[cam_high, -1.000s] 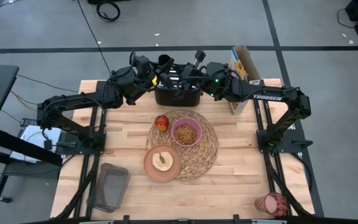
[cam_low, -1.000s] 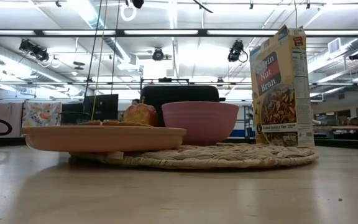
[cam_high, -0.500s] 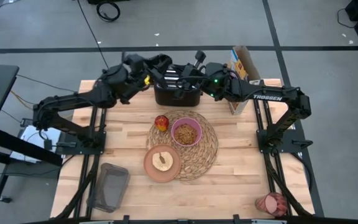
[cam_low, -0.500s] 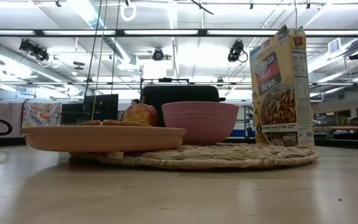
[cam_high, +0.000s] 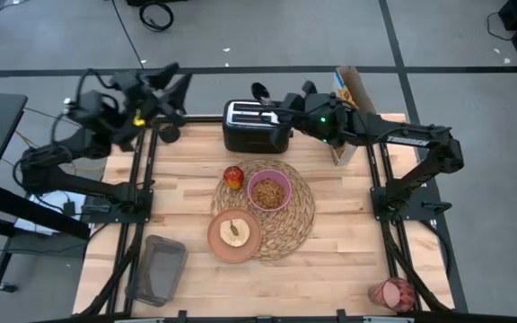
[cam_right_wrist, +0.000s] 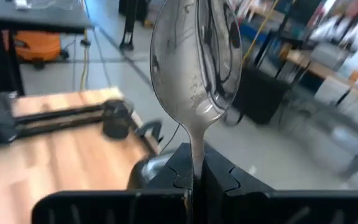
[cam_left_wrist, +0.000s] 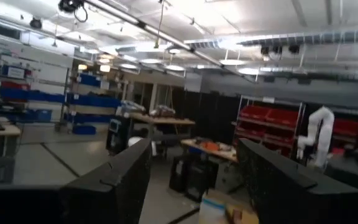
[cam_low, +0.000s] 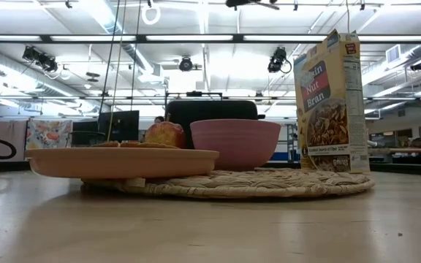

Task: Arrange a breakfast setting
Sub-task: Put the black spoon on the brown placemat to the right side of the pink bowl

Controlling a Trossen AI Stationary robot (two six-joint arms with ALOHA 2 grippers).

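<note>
The woven straw placemat (cam_high: 287, 224) lies mid-table. On it stand the pink bowl (cam_high: 269, 191) with cereal and the salmon-brown plate (cam_high: 234, 235) with toast, which overlaps its near-left edge. The red apple (cam_high: 232, 177) rests at its far-left rim. The pink tumbler (cam_high: 391, 293) lies at the near right corner. My right gripper (cam_high: 281, 99) is shut on the metal spoon (cam_high: 259, 91) above the black toaster (cam_high: 257, 127). My left gripper (cam_high: 173, 82) is open and empty, beyond the table's far left corner. My right gripper pinches the spoon's handle (cam_right_wrist: 196, 152) between its two fingers, which lie along it. The fingers come about level from the table's right. The spoon's bowl (cam_right_wrist: 194, 56) sticks out past the fingertips toward the left, lifted clear above the toaster.
The yellow cereal box (cam_high: 353, 100) stands at the far right, next to the toaster. A grey container (cam_high: 155, 269) sits at the near left. Bare wood lies near the placemat's front and right.
My left gripper has drawn back from above the toaster toward the table's far left and beyond its edge, empty. My right gripper keeps the spoon and has moved a little to the right over the toaster.
</note>
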